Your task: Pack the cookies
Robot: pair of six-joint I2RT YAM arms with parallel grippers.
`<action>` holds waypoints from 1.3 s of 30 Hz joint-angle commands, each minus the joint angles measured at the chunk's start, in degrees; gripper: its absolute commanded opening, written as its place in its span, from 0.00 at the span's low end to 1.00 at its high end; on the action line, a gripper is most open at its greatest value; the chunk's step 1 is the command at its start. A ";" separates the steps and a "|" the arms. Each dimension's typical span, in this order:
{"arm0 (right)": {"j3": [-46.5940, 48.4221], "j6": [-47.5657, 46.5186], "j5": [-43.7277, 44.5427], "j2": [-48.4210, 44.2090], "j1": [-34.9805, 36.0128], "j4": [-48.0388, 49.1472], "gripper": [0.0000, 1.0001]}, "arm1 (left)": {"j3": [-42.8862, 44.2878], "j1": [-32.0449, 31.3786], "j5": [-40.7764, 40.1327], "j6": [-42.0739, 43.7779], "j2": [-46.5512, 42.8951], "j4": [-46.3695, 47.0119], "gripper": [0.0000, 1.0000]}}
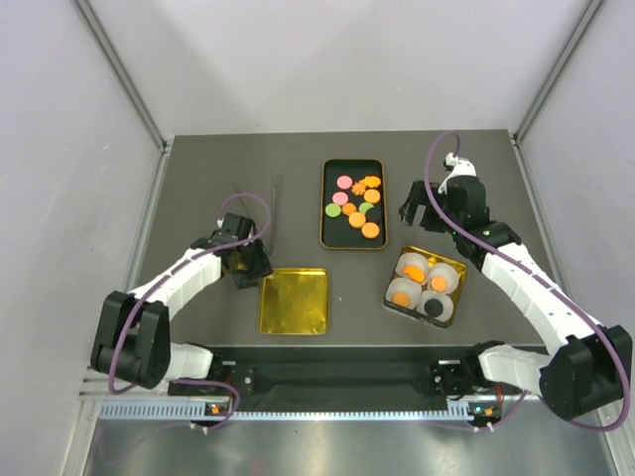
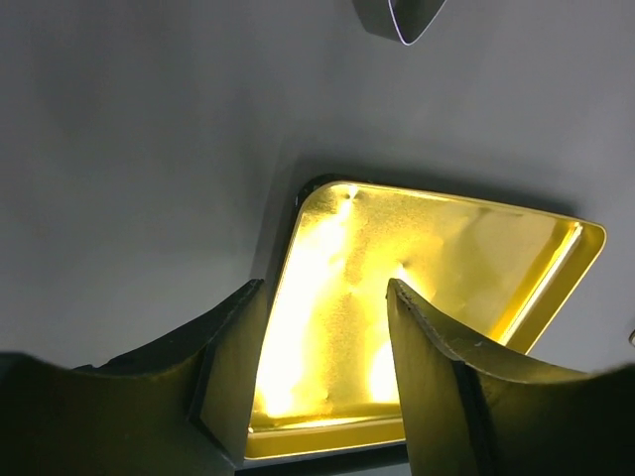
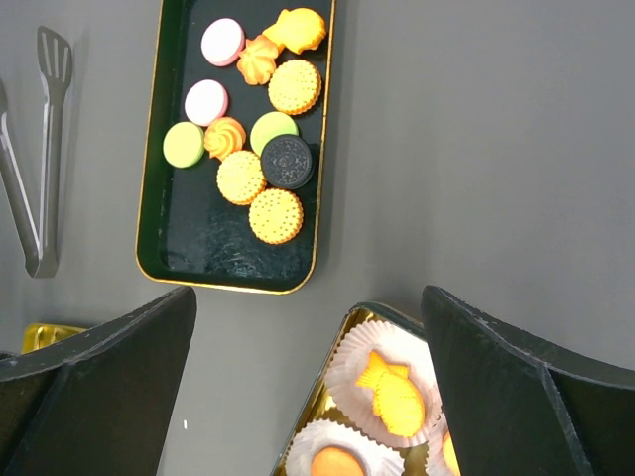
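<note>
far left, the left gripper [image 2: 324,288] hung low over the empty gold tin [image 2: 446,258], jaws parted with nothing between them. my guess was it was lining up on that tin as the lid or second half of the pack. just past it, the tongs [image 3: 55,55] lay flat on the table [image 1: 198,178], untouched. centre stage, the cookies [image 3: 253,149] sat loose in the black tray [image 3: 149,233], orange, pink, green and one black, bunched together for easy picking. further right, the gold box [image 1: 392,297] held four paper cups [image 3: 347,352], apparently already filled. the right gripper [image 3: 308,297] hovered between tray and box, spread wide and empty, with the tray cookies just ahead, clear of its fingers.
</note>
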 commanded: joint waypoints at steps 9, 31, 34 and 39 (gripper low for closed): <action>2.82 -1.18 1.33 -0.28 0.57 2.33 0.96 | -2.69 -0.17 0.50 -1.42 3.18 5.98 0.40; 3.96 -3.03 -7.81 2.09 4.25 3.47 0.92 | 8.91 -0.17 4.45 7.46 -2.61 -5.79 0.00; 4.84 -3.20 -9.92 4.03 6.37 3.74 0.90 | 12.24 -0.17 5.76 6.76 -5.16 -6.23 0.00; 4.76 -0.84 -16.50 6.40 8.48 6.98 0.89 | 15.94 -0.25 7.00 6.23 -6.13 -6.32 0.00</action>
